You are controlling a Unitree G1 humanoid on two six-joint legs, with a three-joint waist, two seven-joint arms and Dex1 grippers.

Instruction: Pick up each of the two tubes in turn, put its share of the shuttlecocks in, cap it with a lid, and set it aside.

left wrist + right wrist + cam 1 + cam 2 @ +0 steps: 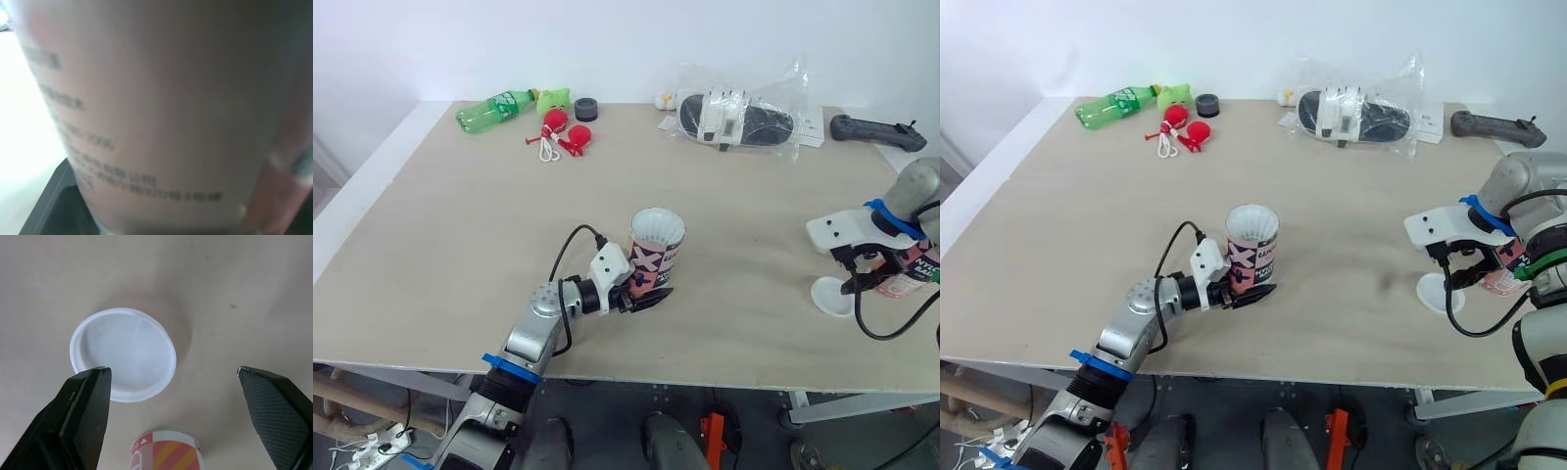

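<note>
Tube with the pink label, where is it?

Near 6 o'clock on the worktop, close to the front edge, nearly upright with its open mouth up. White shuttlecocks fill that mouth.

What has hold of it?

The left gripper. Its black fingers press on the tube's lower part from either side, pinching it. In the left wrist view the printed wall sits right against the camera.

Standing on the worktop or lifted?

Cannot tell.

And the right gripper?

Spread wide, holding nothing. It hangs over the white lid, which lies flat at about 4 o'clock. One finger is above the lid's rim, the other off to the side over bare worktop.

The second tube?

Just beside the lid, toward the 3 o'clock edge, with red and yellow stripes on its label. In the head views the right arm partly hides it.

Anything else out there?

A green bottle at 11 o'clock with red toys near it, a bagged slipper at 1 o'clock and a black controller at 2 o'clock, all well apart from both tubes
</note>
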